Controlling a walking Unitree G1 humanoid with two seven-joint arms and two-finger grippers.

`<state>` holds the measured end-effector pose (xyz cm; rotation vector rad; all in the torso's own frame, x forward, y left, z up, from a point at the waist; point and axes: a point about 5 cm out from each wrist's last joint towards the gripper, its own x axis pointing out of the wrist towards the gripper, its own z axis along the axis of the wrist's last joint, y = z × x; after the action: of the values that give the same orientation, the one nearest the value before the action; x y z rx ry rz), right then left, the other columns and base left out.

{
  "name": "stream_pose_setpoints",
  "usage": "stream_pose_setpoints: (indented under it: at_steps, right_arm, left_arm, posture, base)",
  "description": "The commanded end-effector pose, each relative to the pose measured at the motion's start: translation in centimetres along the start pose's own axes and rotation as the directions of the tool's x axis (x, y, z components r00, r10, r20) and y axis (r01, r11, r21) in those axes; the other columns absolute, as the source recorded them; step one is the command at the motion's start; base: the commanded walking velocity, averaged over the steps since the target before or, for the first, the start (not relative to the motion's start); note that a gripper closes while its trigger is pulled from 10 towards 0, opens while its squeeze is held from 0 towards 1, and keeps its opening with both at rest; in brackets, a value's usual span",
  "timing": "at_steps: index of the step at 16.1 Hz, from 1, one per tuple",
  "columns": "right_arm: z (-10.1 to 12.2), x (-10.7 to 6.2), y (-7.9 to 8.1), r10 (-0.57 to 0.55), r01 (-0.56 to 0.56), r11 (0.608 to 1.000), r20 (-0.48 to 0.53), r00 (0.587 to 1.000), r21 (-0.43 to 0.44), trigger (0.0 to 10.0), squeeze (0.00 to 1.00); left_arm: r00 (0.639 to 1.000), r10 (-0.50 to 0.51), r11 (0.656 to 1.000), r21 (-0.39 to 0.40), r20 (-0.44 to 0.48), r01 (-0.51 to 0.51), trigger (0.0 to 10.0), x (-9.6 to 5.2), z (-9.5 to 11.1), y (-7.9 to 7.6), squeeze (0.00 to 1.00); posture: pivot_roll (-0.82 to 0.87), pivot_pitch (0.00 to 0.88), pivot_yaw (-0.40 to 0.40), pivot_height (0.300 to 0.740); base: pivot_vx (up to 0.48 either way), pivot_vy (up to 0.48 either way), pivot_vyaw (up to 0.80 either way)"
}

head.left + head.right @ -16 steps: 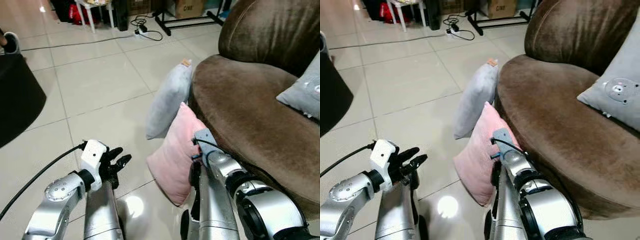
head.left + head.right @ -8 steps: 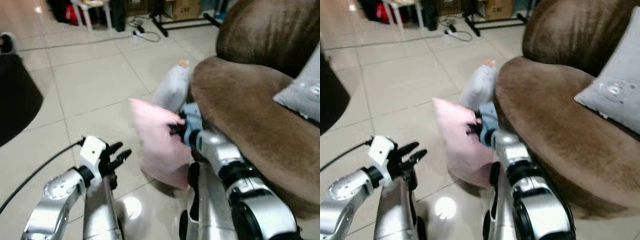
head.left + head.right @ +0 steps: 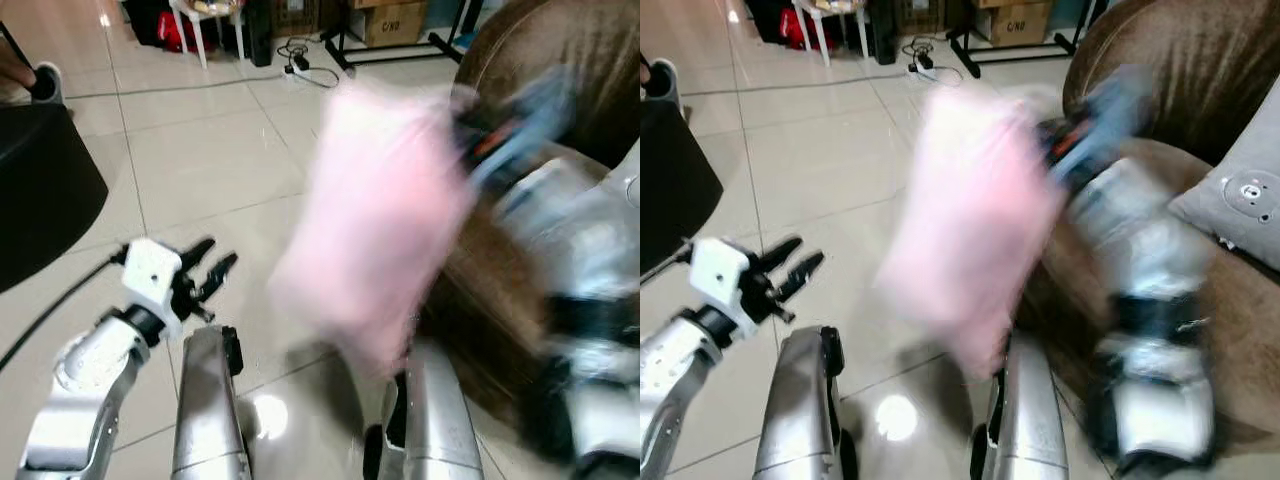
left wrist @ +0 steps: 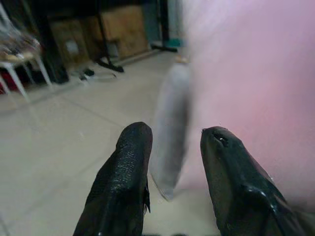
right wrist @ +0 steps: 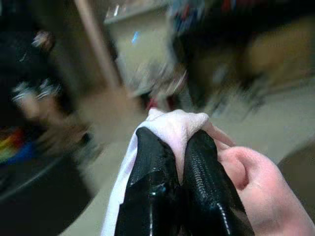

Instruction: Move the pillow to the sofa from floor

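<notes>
The pink pillow [image 3: 375, 225] hung in the air, clear of the tiled floor [image 3: 200, 160], just beside the front edge of the brown sofa [image 3: 560, 60]. The right gripper [image 5: 174, 147] pinched a corner of it between its pressed-together fingers, arm blurred. A grey pillow [image 4: 170, 128] leaned against the sofa's front edge. The left gripper [image 3: 205, 275] hovered over the floor, fingers spread, holding nothing.

Blurred pink pillow [image 3: 375, 215] aloft beside brown sofa [image 3: 560, 60], corner pinched between right fingers [image 5: 157, 196]
</notes>
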<state>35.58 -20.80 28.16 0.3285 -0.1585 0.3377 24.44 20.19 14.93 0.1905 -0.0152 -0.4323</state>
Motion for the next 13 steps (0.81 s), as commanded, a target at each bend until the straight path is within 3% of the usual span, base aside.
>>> stream_pose_setpoints:
  at_steps: [1, 3, 4, 5, 6, 7, 9, 11, 12, 13]
  right_arm:
    - [5.1, -1.0, -0.5, -0.017, 0.033, 0.994, 0.16, 0.987, -0.1, 0.0, 0.0]
    - [7.8, -1.7, -0.9, -0.02, 0.056, 0.983, 0.203, 0.979, -0.173, 0.0, 0.0]
    - [10.2, -2.3, -1.0, -0.044, 0.099, 0.97, 0.243, 0.969, -0.22, 0.0, 0.0]
    - [10.9, -2.5, -1.0, -0.058, 0.12, 0.965, 0.257, 0.965, -0.233, 0.0, 0.0]
    - [11.1, -2.5, -1.0, -0.075, 0.142, 0.956, 0.254, 0.964, -0.256, 1.1, 0.0]
    - [9.8, -2.1, -1.0, -0.116, 0.18, 0.93, 0.207, 0.971, -0.321, 9.7, 0.0]
    - [3.2, -0.7, -0.8, -0.211, 0.188, 0.87, 0.001, 0.978, -0.456, 10.0, 0.0]
    - [-0.1, -0.1, 0.0, -0.226, 0.169, 0.877, -0.074, 0.971, -0.449, 10.0, 0.0]
    - [-3.0, 0.3, 0.9, -0.248, 0.176, 0.894, -0.127, 0.961, -0.413, 10.0, 0.0]
    - [-4.1, 0.4, 1.2, -0.264, 0.187, 0.894, -0.142, 0.954, -0.407, 10.0, 0.0]
  left_arm:
    - [0.999, 0.024, 0.999, 0.02, 0.033, -0.025, 10.0, 0.0, 1.4, 0.3, 0.0]
    - [0.996, 0.045, 0.999, 0.02, 0.071, -0.046, 10.0, 0.2, 2.4, 0.6, 0.0]
    - [0.991, 0.07, 0.997, 0.016, 0.111, -0.072, 10.0, 0.9, 3.4, 1.0, 0.0]
    - [0.989, 0.077, 0.997, 0.015, 0.123, -0.079, 10.0, 1.1, 3.7, 1.1, 0.0]
    - [0.989, 0.081, 0.996, 0.012, 0.126, -0.083, 10.0, 1.3, 3.8, 1.1, 0.0]
    - [0.99, 0.088, 0.996, 0.021, 0.112, -0.09, 10.0, 1.4, 3.5, 1.0, 0.0]
    - [0.992, 0.113, 0.991, 0.064, 0.054, -0.117, 10.0, 1.4, 2.7, 0.8, 0.0]
    - [0.991, 0.127, 0.989, 0.066, 0.047, -0.13, 10.0, 1.5, 2.6, 0.9, 0.0]
    - [0.99, 0.136, 0.988, 0.07, 0.045, -0.139, 10.0, 1.6, 2.5, 1.0, 0.0]
    - [0.989, 0.14, 0.987, 0.073, 0.047, -0.143, 10.0, 1.7, 2.5, 1.1, 0.0]
  posture:
    - [0.03, 0.0, -0.032, 0.431]
    - [0.02, 0.0, -0.031, 0.431]
    - [0.02, 0.0, -0.031, 0.431]
    - [0.02, 0.0, -0.031, 0.431]
    - [0.01, 0.0, -0.029, 0.431]
    - [0.01, 0.0, -0.029, 0.431]
    - [0.01, 0.0, -0.029, 0.431]
    - [0.02, 0.0, -0.025, 0.431]
    - [0.02, 0.0, -0.026, 0.436]
    - [0.02, 0.0, -0.025, 0.441]
  base:
    - [0.0, 0.0, 0.0]
    - [0.0, 0.0, 0.0]
    - [0.0, 0.0, 0.0]
    - [0.0, 0.0, 0.0]
    - [0.0, 0.0, 0.0]
    - [0.0, 0.0, 0.0]
    - [0.0, 0.0, 0.0]
    - [0.0, 0.0, 0.0]
    - [0.0, 0.0, 0.0]
    - [0.0, 0.0, 0.0]
